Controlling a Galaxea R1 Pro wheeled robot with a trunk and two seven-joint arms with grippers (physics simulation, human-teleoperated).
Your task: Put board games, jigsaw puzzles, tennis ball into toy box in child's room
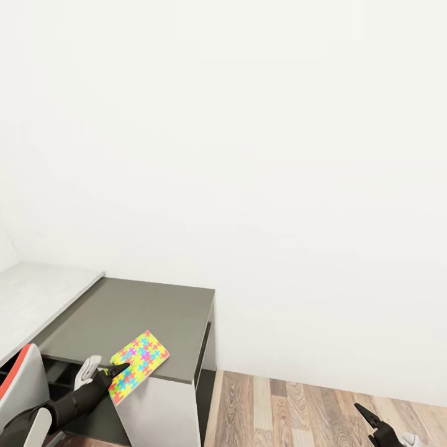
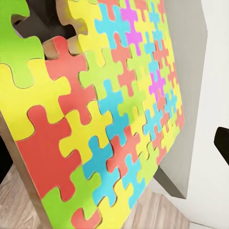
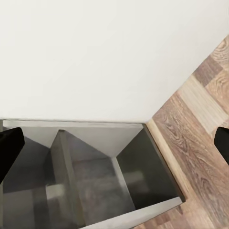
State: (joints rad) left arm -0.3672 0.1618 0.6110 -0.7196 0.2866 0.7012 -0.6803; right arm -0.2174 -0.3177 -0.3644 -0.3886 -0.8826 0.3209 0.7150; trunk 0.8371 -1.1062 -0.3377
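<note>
A brightly coloured jigsaw puzzle lies at the front edge of the dark grey table, its near corner hanging past the edge. My left gripper is open at that near end. In the left wrist view the puzzle is very close, with one dark finger beside it. Low over the wooden floor at the right, my right gripper is open and holds nothing; its fingertips stand wide apart in the right wrist view. The toy box, board games and tennis ball are out of view.
A white wall rises behind the table. A light grey surface adjoins the table on the left. A red and white part of my left arm shows at the lower left. The table's open side shelves face the wooden floor.
</note>
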